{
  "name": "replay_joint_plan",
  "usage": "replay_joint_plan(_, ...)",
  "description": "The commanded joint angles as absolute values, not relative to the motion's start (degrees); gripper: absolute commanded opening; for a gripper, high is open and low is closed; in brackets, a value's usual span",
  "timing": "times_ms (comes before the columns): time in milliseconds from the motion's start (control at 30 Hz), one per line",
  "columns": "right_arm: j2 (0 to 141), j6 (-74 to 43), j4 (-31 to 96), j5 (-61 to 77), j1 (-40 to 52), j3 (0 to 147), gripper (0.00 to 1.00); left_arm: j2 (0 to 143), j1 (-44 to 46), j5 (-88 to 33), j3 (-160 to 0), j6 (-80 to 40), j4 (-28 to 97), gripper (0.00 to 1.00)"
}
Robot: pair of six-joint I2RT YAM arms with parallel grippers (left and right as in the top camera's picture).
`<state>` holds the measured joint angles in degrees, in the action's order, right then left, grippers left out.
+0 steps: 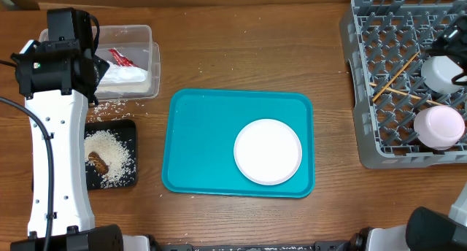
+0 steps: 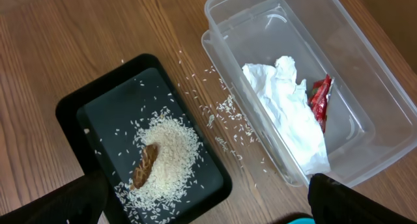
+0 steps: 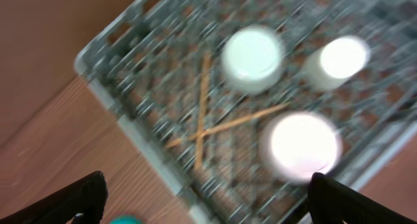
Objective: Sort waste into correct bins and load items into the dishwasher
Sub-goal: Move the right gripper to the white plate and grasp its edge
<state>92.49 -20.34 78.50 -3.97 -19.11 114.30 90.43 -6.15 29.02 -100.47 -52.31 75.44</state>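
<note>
The waste looks sorted: the napkin (image 2: 287, 113) and red wrapper (image 2: 319, 100) lie in the clear tub (image 2: 365, 74), the rice (image 2: 166, 146) and brown lump (image 2: 144, 165) in the black tray (image 2: 85, 113), and the left gripper (image 2: 208, 211) hangs above them, fingers wide apart, holding nothing. The two bowls (image 1: 439, 125) and the chopsticks (image 1: 394, 79) are in the dish rack (image 1: 379, 134) under the right gripper (image 3: 208, 204), also spread open and empty. I judge the step in hand is the white plate (image 1: 268, 151), alone on the teal tray (image 1: 204, 141): an arm must reach it, take its thin rim and stand it in the rack
</note>
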Motion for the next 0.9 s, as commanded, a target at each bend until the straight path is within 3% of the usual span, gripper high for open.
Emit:
replay_joint_plan(0,92.3,-20.6,79.0,18.1,-18.8,114.3,1.0,90.7,-6.5,30.4,-100.5,-52.3,75.5,1.0)
replay_joint_plan(100,93.3,-13.2,84.3,29.9,-16.3,113.6,1.0,90.7,-6.5,30.4,-100.5,-52.3,75.5,1.0)
replay_joint_plan(300,93.9,-5.5,92.7,22.1,-3.9,102.8,1.0,90.7,-6.5,30.4,-100.5,-52.3,75.5,1.0)
replay_joint_plan(533,93.9,-8.4,80.9,16.5,10.3,81.6,0.97,90.7,-6.5,30.4,-100.5,-52.3,75.5,1.0)
replay_joint_plan(733,94.0,-14.9,63.2,12.9,16.0,66.4,0.84,90.7,-6.5,30.4,-100.5,-52.3,75.5,1.0)
replay_joint_plan(867,94.0,-17.1,55.1,12.9,16.7,61.2,0.58,90.7,-6.5,30.4,-100.5,-52.3,75.5,1.0)
